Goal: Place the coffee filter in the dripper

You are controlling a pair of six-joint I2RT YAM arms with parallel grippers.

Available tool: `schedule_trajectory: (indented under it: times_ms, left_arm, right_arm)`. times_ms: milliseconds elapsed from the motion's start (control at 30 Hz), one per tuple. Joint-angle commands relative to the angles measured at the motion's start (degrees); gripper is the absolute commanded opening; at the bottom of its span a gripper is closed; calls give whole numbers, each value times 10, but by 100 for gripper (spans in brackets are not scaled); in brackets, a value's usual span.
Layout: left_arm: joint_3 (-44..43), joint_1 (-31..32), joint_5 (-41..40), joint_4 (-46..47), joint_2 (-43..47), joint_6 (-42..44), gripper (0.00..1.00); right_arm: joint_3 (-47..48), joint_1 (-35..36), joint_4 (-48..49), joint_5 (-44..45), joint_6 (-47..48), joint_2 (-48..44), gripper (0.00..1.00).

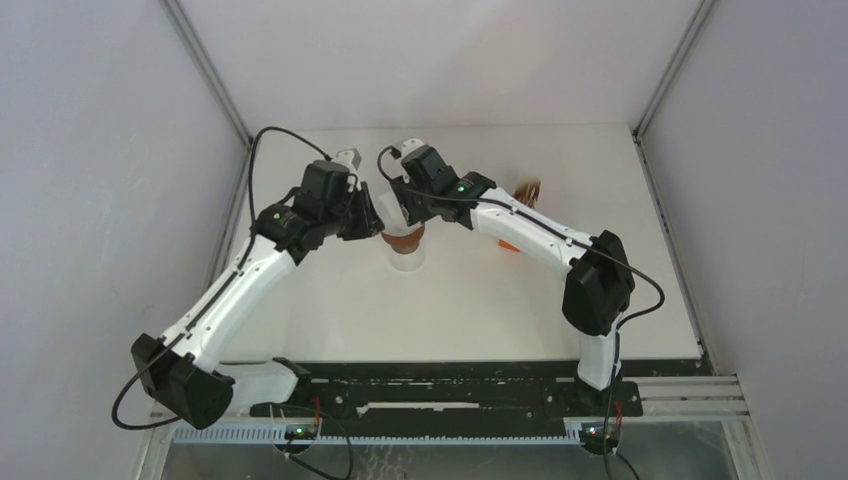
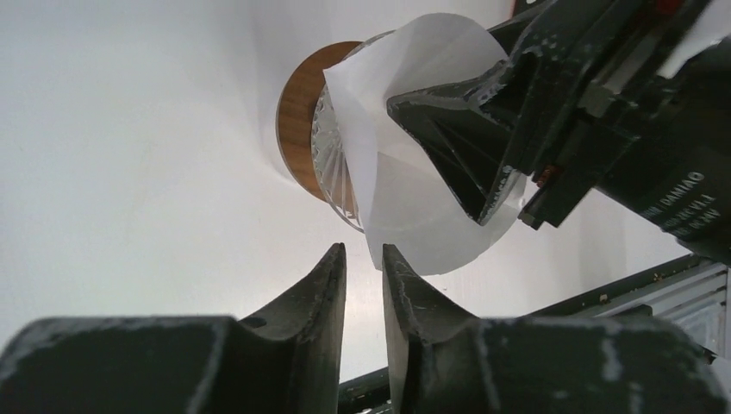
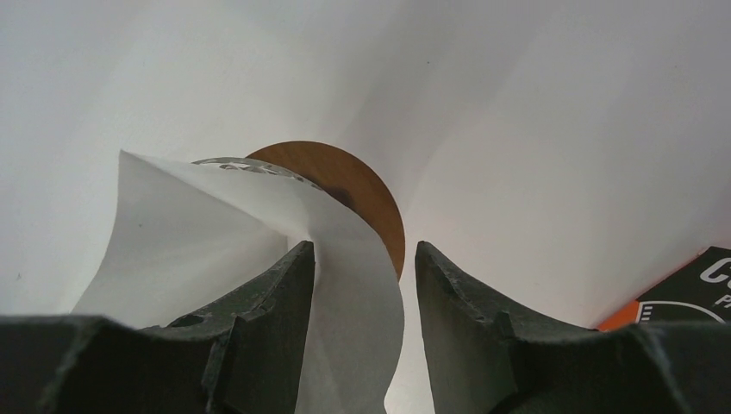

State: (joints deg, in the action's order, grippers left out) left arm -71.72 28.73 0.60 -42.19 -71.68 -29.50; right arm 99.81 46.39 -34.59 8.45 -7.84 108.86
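White paper, the coffee filter (image 2: pixel 414 78) stands half-opened over the dripper (image 2: pixel 297 121), mouth toward the right gripper (image 3: pixel 364 250) (spread, 1 finger inside); left gripper (image 2: pixel 360 254), just beside the dripper, nearly closed, not pinching paper.

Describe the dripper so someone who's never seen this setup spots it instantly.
On the white table, follow the left arm and right arm to where they meet, mid-table toward the back. The dripper sits right under them: a small, round, clear ribbed funnel with a brown collar. Its neighbours differ: the coffee filter is white paper, the orange box to its right is angular.
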Motion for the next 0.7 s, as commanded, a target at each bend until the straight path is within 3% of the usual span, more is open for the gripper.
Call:
schedule_trajectory:
  times_ms: [0,200,300,567,667]
  left_arm:
    - [1,-3,-16,19,38,2,31]
    - [-20,-4,-29,26,43,3,46]
    - [-27,-5,-33,31,30,5,49]
    - [-39,-6,-43,38,-17,10,49]
    - [-41,-6,-45,37,-33,12,45]
  right_arm:
    - [20,7,8,4,11,-29,56]
    - [20,8,12,6,14,-39,56]
    - [19,9,13,5,13,-39,56]
    - [16,6,14,1,12,-34,56]
    - [14,3,15,-5,10,-30,56]
